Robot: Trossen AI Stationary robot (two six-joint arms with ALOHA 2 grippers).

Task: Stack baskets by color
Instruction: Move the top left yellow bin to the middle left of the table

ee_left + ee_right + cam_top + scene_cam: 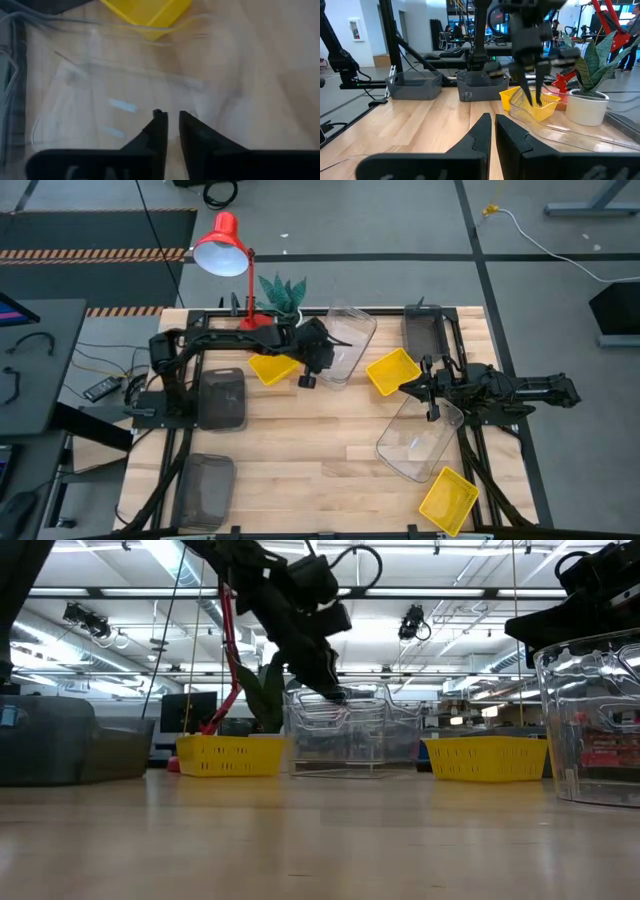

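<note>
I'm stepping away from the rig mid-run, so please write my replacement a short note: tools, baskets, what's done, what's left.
Left tool: over the clear baskets by the plant; I can't tell if it holds one.
Right tool: shut and empty, above the other clear basket.
Yellow baskets: three, lying apart.
Grey baskets: three, lying apart.
Done: two clear baskets are being nested by the plant.
Left: stack all three colours.

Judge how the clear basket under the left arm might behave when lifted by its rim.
The clear basket looks thin-walled, so it is probably light and may flex. Its smooth plastic could slip in the left tool. Held at one edge, it would likely tilt.
</note>
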